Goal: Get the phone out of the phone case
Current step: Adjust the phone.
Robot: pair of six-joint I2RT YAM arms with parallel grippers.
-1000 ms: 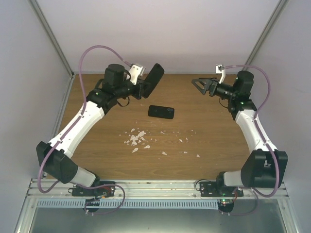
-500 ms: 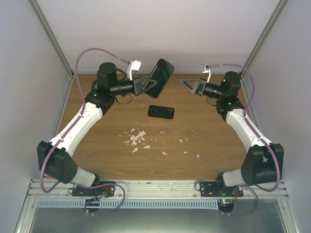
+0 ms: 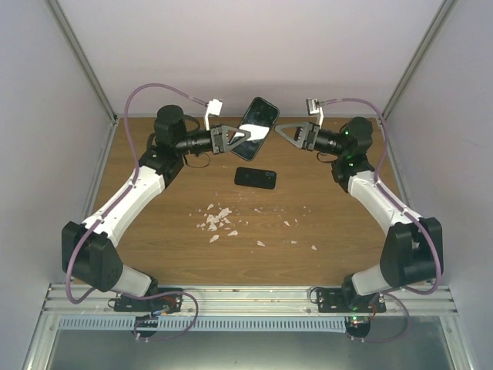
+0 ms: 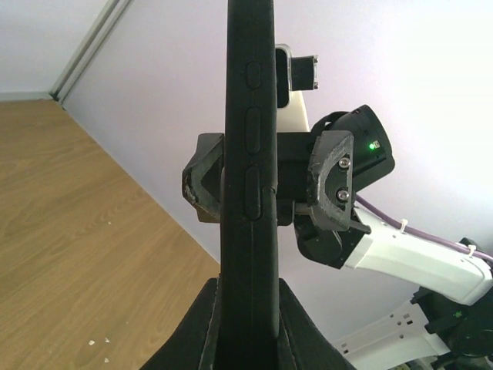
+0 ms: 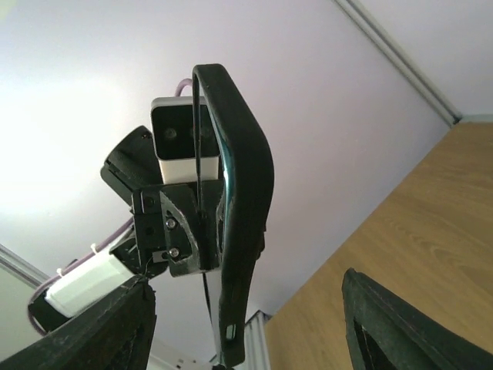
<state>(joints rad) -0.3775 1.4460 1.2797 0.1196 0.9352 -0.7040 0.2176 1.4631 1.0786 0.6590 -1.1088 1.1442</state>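
Left gripper point(image 3: 237, 137) clenched on the lower end of the case point(image 4: 248, 154), holding it tilted in the air over the far middle of the table point(image 3: 347, 223). The phone point(image 3: 258, 117) looks seated inside, glossy face up toward the overhead camera. In the right wrist view one case lip seems to stand off the body; how far freed, cannot tell. Right gripper point(image 3: 280, 129) closing, jaws just short of the upper end from the opposite side; contact unclear. Risks, as judged: the hold is on one end only, so a push or peel from the right could lever the case round in the pads or pop it loose, and a freed phone would drop to the wood. Closing across the button edge would squeeze case and phone together, not part them. A second dark slab point(image 3: 255, 177) lies flat on the table just nearward, crumbs point(image 3: 217, 218) nearer the bases. Room: back wall point(image 3: 269, 54) close behind both wrists; open table lies nearward.
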